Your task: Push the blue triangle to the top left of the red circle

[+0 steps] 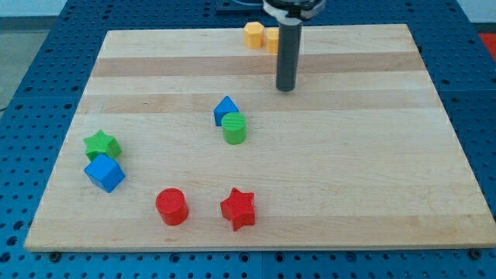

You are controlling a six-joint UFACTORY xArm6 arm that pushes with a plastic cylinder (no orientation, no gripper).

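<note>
The blue triangle (225, 109) lies near the board's middle, touching the green circle (235, 129) just below and right of it. The red circle (171, 207) sits near the view's bottom, left of centre, well below and left of the blue triangle. My tip (286, 87) rests on the board up and to the right of the blue triangle, apart from it and touching no block.
A red star (238, 208) lies right of the red circle. A green star (101, 145) and a blue cube (105, 173) sit at the view's left. A yellow hexagon (254, 35) and another yellow block (273, 39) sit at the top edge, partly behind the rod.
</note>
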